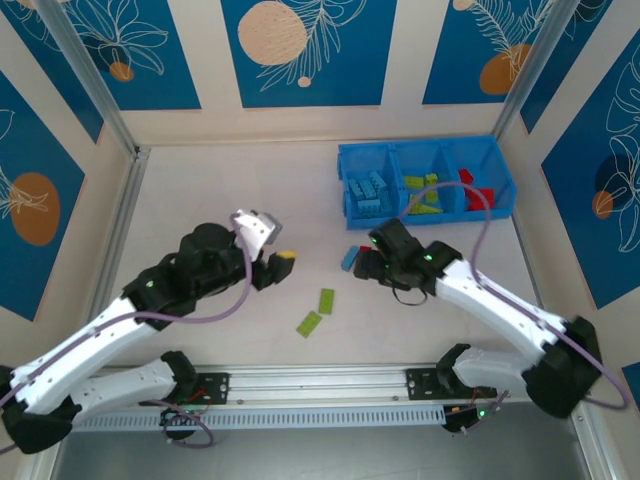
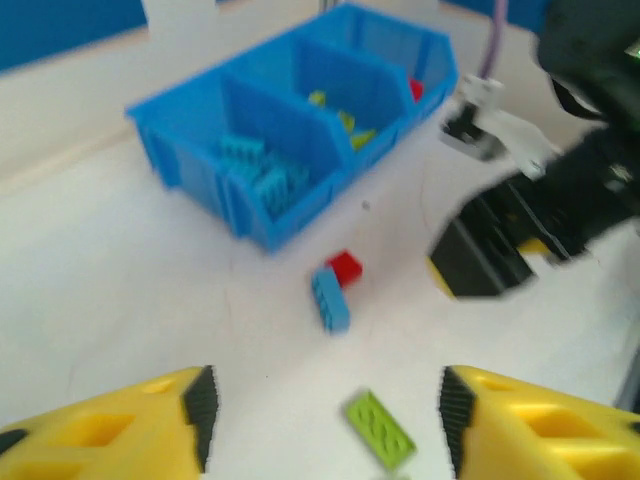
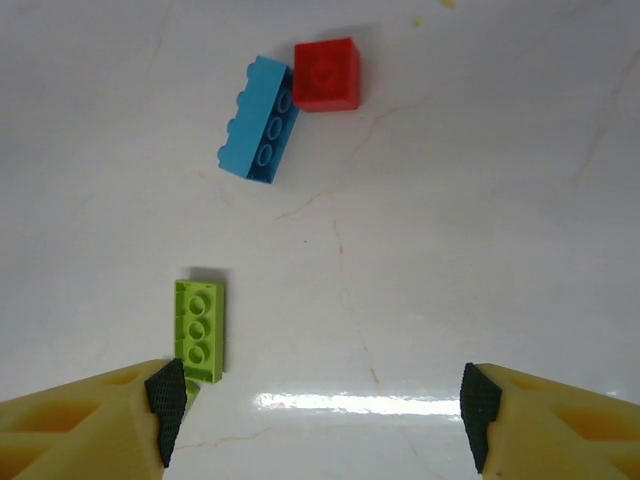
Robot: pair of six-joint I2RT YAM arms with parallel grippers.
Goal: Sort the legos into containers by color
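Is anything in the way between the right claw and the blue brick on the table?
Nothing visible: only bare table between the right gripper and the blue brick. A red brick touches its far corner.

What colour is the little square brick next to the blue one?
Red. The square brick shows best in the right wrist view, beside the blue brick.
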